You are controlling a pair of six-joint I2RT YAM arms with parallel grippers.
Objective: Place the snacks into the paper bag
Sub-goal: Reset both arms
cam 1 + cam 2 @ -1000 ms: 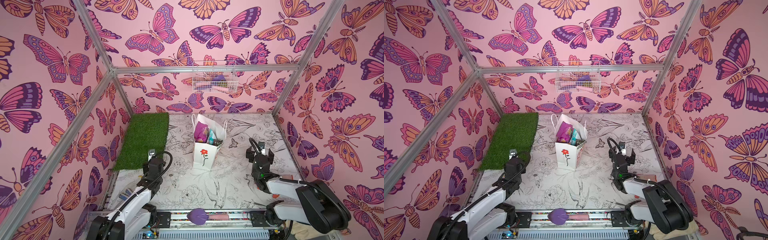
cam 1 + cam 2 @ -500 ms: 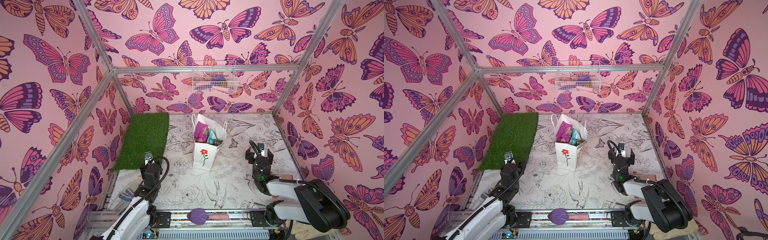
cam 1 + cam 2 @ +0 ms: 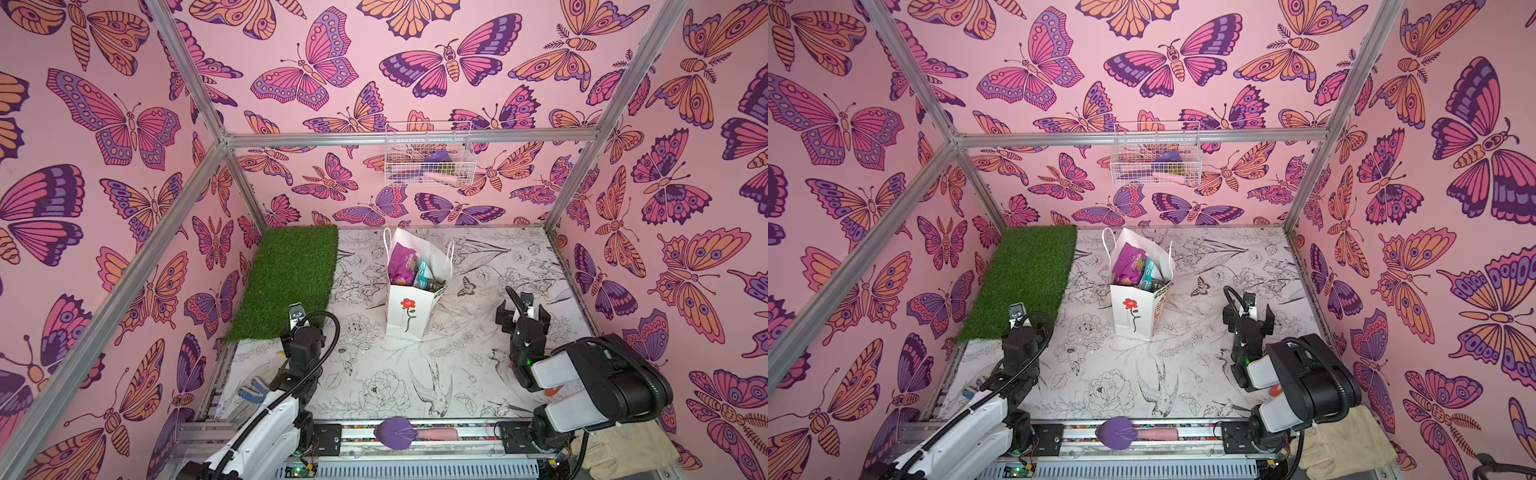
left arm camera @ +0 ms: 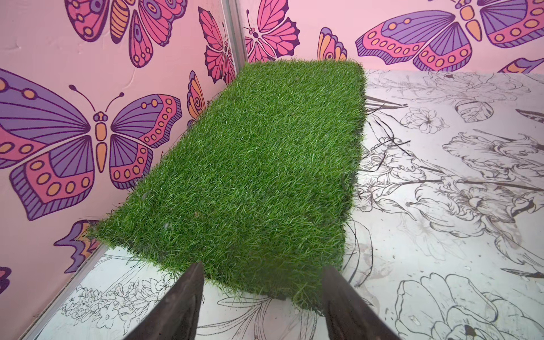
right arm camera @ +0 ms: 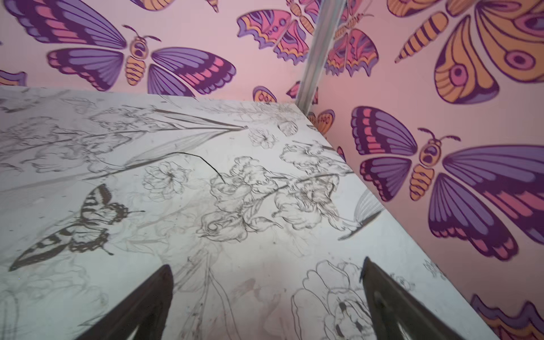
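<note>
Nearest, idling at the counter's (image 3: 365,365) front: nothing gripped in left pincer (image 4: 263,268), released before the grass mat (image 4: 259,164); same for right pincer (image 5: 266,263), splayed wide over bare print. Beyond, mid-counter, set upright: paper bag (image 3: 399,324), snacks (image 3: 401,264) poking from its mouth. Seemingly packed, hence no reach.

This is a robot test cell, lab-style: aluminium frame (image 3: 311,139) holds butterfly-print walls (image 3: 415,104), an ink-sketch floor (image 3: 374,374) lies below, left arm (image 3: 266,419) and right arm (image 3: 582,374) sit mounted on a front rail (image 3: 478,436).

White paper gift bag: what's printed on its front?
The bag shows a red flower on a dark stem, best in a top view.
</note>
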